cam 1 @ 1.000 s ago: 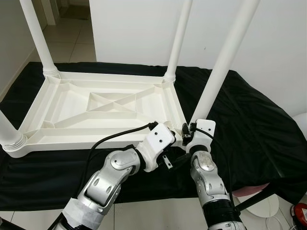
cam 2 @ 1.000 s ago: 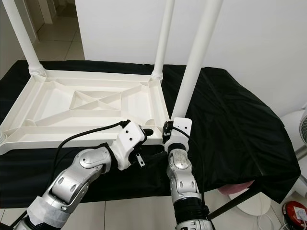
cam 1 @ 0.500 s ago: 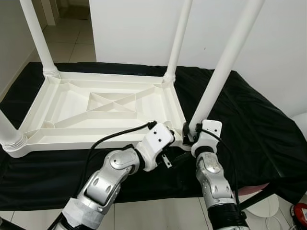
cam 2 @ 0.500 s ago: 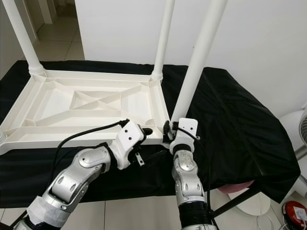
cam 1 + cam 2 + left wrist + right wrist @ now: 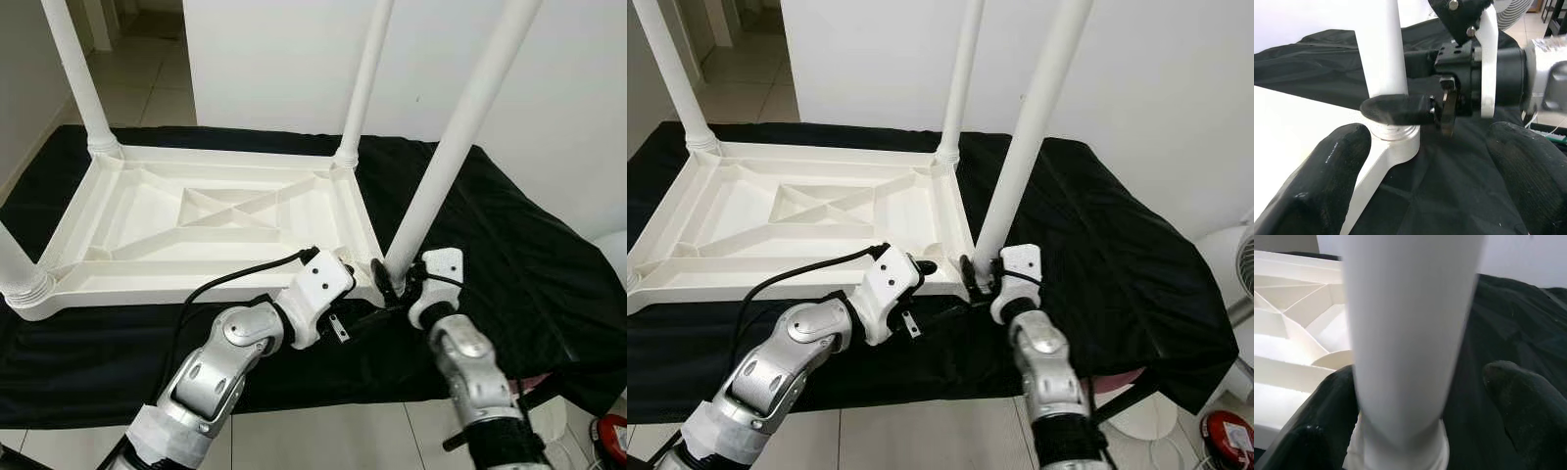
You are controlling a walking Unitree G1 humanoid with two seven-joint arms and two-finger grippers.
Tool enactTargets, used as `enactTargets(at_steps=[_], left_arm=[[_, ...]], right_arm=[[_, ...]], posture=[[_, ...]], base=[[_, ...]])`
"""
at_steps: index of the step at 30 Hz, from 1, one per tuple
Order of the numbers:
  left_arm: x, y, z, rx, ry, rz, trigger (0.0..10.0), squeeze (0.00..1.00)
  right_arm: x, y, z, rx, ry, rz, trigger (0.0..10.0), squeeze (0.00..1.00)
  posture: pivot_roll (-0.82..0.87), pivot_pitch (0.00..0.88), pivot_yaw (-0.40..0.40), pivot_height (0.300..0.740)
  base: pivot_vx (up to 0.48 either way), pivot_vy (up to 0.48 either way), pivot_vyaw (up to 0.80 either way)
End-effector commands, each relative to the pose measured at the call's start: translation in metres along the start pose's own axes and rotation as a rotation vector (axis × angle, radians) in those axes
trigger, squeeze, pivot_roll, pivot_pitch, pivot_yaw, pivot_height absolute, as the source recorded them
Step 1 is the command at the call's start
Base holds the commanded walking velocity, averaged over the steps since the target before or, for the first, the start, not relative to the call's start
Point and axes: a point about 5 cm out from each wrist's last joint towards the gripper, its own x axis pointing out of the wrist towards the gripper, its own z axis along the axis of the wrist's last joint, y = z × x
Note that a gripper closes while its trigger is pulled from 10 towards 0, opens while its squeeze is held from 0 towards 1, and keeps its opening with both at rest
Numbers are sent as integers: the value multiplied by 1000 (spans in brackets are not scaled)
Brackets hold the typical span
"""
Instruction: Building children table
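Observation:
A white plastic children's table (image 5: pixel 225 211) lies upside down on a black cloth, its legs pointing up. My right gripper (image 5: pixel 385 281) is at the base of the near right leg (image 5: pixel 446 157), just above the collar, with its fingers standing open on either side of the leg. In the right wrist view the leg (image 5: pixel 1410 333) sits between the fingers; one finger (image 5: pixel 1312 431) touches it and a gap shows at the other. My left gripper (image 5: pixel 1430 161) hovers open and empty just in front of that corner, low over the cloth.
The black cloth (image 5: pixel 509 235) drapes over the support and hangs off its front edge. Three more legs rise at the far right (image 5: pixel 364 78), far left (image 5: pixel 78 78) and near left (image 5: pixel 15 264). A white fan (image 5: pixel 1244 264) and a red object (image 5: pixel 615 436) stand at right.
My right arm has swung out to the right while its fingers stayed at the base of the near right leg. The left arm has barely moved.

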Motion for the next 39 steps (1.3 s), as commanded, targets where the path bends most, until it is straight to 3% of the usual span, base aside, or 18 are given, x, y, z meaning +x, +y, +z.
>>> enactTargets(at_steps=[1,9,11,16,17,19,20,21,22,32,39], left_arm=[[0,2,-2,-3,6,44,10000,0],[1,6,-1,1,3,50,10000,0],[3,7,0,4,1,50,10000,0],[4,7,2,6,-3,48,10000,0],[4,7,3,10,-5,47,10000,0],[4,7,3,13,-6,46,10000,0],[4,8,4,13,-7,48,10000,0],[4,8,4,13,-7,48,10000,0],[4,8,4,13,-7,51,10000,0],[2,8,4,12,-7,60,10000,0],[1,7,3,8,-3,53,10000,0]], right_arm=[[0,-10,-1,0,1,47,10000,0],[12,-11,0,-11,27,244,10000,0],[23,-4,1,-30,54,340,10000,0],[33,1,1,-45,68,379,10000,0],[39,5,0,-50,86,413,8941,0],[41,7,-1,-48,94,431,8941,0],[42,9,-2,-47,106,453,706,0],[42,9,-3,-49,110,458,706,0],[42,8,-5,-51,123,459,0,0],[36,-5,-16,-47,171,448,0,0],[35,-14,-20,-21,174,289,0,0]], posture=[[-1,0,-105,740],[-5,0,-93,740],[-2,0,-83,740],[-1,0,-81,740],[7,0,-82,740],[7,0,-82,740],[13,0,-85,740],[13,0,-85,740],[19,0,-91,740],[21,0,-92,740],[9,0,-80,740]], base=[[0,0,0],[0,0,0],[0,0,0],[0,0,0],[0,0,0],[0,0,0],[0,0,0],[0,0,0],[0,0,0],[0,0,0],[0,0,0]])
